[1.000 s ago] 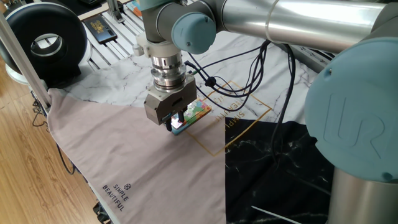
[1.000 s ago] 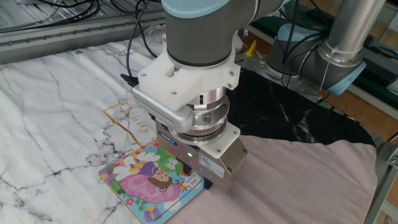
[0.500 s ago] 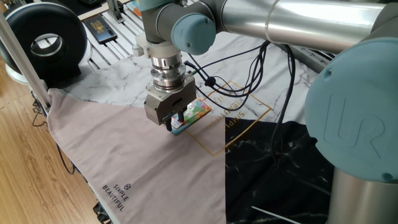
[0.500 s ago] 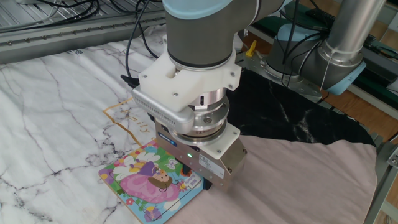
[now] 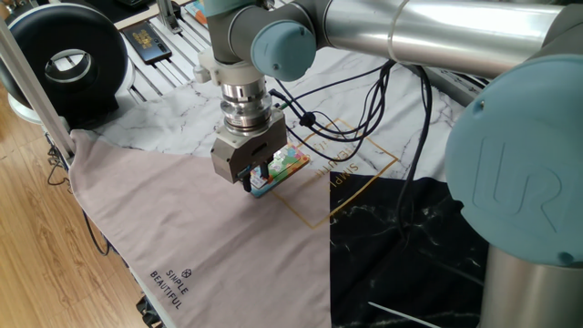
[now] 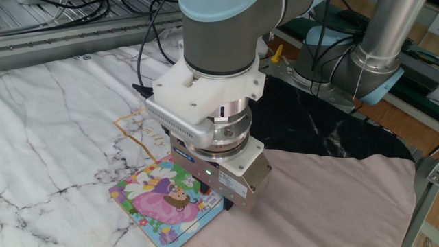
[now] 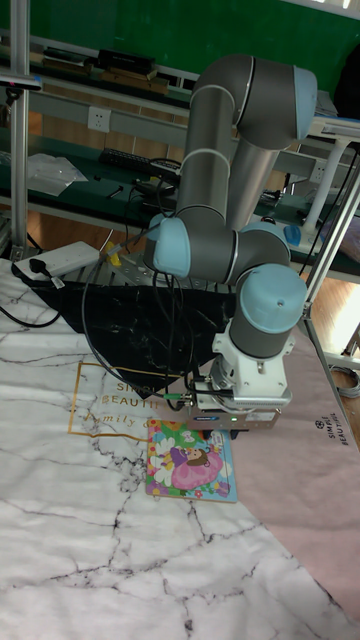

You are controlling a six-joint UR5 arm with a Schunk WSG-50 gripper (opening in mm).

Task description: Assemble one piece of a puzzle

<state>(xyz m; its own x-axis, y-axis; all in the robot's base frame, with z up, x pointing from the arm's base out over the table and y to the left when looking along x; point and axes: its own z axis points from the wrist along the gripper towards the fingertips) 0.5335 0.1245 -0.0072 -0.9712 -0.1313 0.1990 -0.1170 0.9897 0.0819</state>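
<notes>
The tool [image 5: 258,184] stands vertically at one edge of the puzzle [image 6: 168,200], fingertips partly open, its hold on any piece not discernible.

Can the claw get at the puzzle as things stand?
Probably yes. The claw is already low over one edge of the puzzle, with nothing between them. The board lies flat on the marble-print cloth, nothing on top of it. Whether the fingertips touch it cannot be told.
</notes>
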